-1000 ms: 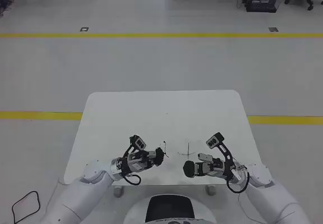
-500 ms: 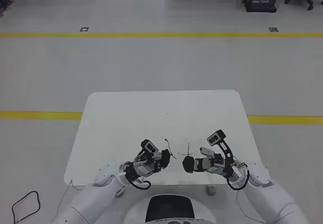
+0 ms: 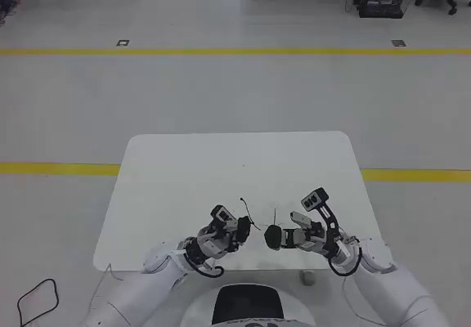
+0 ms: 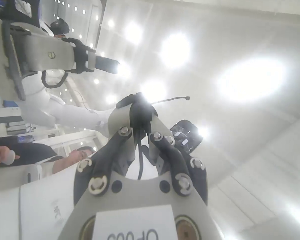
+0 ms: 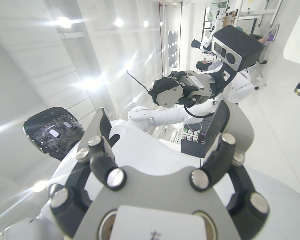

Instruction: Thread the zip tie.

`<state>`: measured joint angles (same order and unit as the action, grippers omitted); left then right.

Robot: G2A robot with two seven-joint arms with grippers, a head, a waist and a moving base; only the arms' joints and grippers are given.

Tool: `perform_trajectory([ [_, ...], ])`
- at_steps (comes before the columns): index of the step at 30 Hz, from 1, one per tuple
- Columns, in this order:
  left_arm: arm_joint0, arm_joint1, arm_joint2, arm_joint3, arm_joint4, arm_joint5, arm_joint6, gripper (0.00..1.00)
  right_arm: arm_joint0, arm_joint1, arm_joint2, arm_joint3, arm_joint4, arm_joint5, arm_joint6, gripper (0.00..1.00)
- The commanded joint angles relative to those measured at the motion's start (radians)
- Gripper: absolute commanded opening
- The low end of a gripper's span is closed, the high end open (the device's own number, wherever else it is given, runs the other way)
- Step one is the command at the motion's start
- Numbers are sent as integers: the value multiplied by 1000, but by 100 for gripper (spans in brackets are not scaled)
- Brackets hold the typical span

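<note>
- The pale floor (image 3: pixel 219 98) spreads all round, with two yellow lines (image 3: pixel 235 51) across it; the nearer line passes under the counter.
- The wrist views look up at a high white ceiling with bright ceiling lights (image 4: pixel 250 81).
- The white counter (image 3: pixel 235 163) is in front of me, with both arms over its near edge.
- My right gripper (image 5: pixel 160 116) has its jaws wide apart, and I see nothing between them.
- My left gripper (image 4: pixel 140 108) sits just beside it, jaws clamped together on the zip tie (image 4: pixel 170 99) (a thin black strand), above the counter's near edge.
- The left wrist view shows the tie's small head at its free end; from the top it is a fine curl.
</note>
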<state>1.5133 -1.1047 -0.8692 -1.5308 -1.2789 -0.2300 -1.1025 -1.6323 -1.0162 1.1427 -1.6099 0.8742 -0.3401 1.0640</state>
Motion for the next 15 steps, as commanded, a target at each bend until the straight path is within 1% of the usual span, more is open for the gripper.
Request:
perform_trajectory([
  [1, 3, -7, 9, 1, -28, -16, 27, 0, -3, -4, 4, -10, 4, 0, -18, 100],
  [3, -1, -11, 13, 2, -33, -28, 28, 0, -4, -6, 8, -15, 4, 0, -19, 100],
  [9, -1, -11, 13, 2, -33, -28, 28, 0, -4, -6, 8, -17, 4, 1, -24, 100],
  [11, 0, -13, 19, -9, -33, -8, 54, 0, -4, -10, 4, -31, 6, 0, -33, 100],
  [13, 2, -16, 22, -16, -59, 17, 57, 0, -4, -13, 8, -40, 17, 0, -22, 100],
  [15, 1, -18, 22, -15, -67, 27, 55, 0, -6, -17, 14, -42, 31, 0, -6, 100],
])
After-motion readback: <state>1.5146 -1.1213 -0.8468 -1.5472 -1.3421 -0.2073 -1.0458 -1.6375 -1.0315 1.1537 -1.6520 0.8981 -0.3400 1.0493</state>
